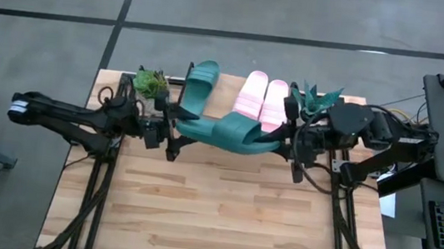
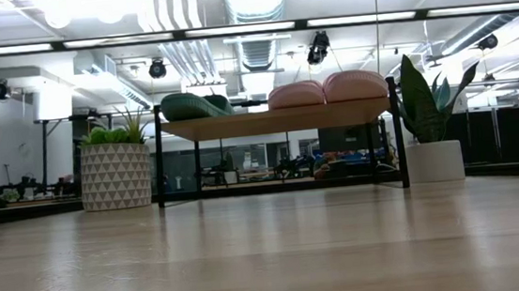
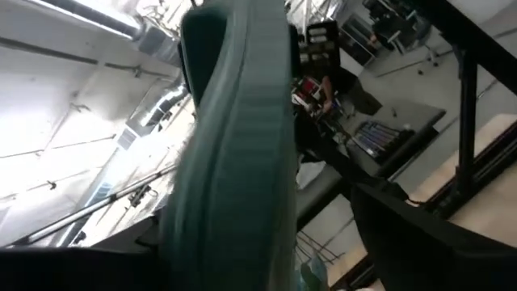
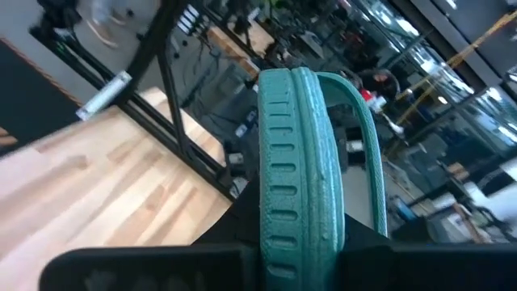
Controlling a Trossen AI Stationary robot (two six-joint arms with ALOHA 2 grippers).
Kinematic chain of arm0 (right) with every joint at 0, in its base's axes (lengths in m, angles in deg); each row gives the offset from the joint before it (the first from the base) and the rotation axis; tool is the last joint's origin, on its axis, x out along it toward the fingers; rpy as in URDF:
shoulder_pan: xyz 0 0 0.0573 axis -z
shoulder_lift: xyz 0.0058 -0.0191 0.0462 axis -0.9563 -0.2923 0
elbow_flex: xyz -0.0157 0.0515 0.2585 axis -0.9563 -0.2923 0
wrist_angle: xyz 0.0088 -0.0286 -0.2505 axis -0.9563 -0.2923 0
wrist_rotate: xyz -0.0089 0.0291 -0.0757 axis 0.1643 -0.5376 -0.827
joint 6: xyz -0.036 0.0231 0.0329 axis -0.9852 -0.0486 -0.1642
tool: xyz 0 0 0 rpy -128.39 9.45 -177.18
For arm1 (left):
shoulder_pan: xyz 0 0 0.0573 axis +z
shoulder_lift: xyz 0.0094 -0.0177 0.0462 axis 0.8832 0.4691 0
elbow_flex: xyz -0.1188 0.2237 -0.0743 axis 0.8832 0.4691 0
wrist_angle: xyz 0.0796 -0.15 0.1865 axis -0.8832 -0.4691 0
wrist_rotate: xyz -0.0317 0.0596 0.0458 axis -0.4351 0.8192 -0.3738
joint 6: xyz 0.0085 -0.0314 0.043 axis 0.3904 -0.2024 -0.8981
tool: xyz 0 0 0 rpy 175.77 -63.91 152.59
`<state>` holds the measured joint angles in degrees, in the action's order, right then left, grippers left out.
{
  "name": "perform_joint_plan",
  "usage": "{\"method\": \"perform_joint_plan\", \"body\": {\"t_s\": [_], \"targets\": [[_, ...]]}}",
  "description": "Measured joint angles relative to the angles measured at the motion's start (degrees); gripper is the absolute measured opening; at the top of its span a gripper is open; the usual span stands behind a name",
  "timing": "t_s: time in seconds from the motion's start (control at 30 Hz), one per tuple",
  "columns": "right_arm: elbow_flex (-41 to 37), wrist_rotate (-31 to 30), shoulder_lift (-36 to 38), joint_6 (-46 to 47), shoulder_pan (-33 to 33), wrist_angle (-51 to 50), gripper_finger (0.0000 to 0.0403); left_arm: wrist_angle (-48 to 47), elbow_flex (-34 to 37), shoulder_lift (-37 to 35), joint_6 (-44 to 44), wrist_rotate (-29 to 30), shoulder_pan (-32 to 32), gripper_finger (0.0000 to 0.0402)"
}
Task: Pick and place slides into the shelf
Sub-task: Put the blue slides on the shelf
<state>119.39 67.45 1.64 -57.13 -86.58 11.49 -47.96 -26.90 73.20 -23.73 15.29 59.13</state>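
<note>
Wooden tabletop (image 1: pixel 220 216) w/ shelf (image 2: pixel 276 120) at back: one green slide (image 1: pixel 202 80) and two pink slides (image 1: pixel 262 100) already on top. 4th dark green slide (image 1: pixel 234 132) hangs in the air in front of the shelf, spanning both hands. Right hand (image 1: pixel 294 141) is clamped tight on one end; left hand (image 1: pixel 173 127) sits wide at the other. Risk imo: uneven release lets it swing, drop, or clip shelf edge.
</note>
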Motion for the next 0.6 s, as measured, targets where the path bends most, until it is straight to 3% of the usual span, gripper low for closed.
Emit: {"method": "perform_joint_plan", "body": {"t_s": [0.17,0.43,0.6], "targets": [[0.02,1.63,-0.39,1.01,1.09,0.06,0.0028,3.85,-0.04,2.26,-1.67,0.06,0.00,0.0207],[0.00,1.50,-0.26,1.68,1.65,-0.89,0.0028,3.62,-0.04,2.66,-4.42,1.37,-0.06,0.0032],[0.04,-0.82,-0.16,4.58,1.98,-0.70,0.0041,3.53,-1.00,2.47,-5.57,5.59,-0.08,0.0033]]}}
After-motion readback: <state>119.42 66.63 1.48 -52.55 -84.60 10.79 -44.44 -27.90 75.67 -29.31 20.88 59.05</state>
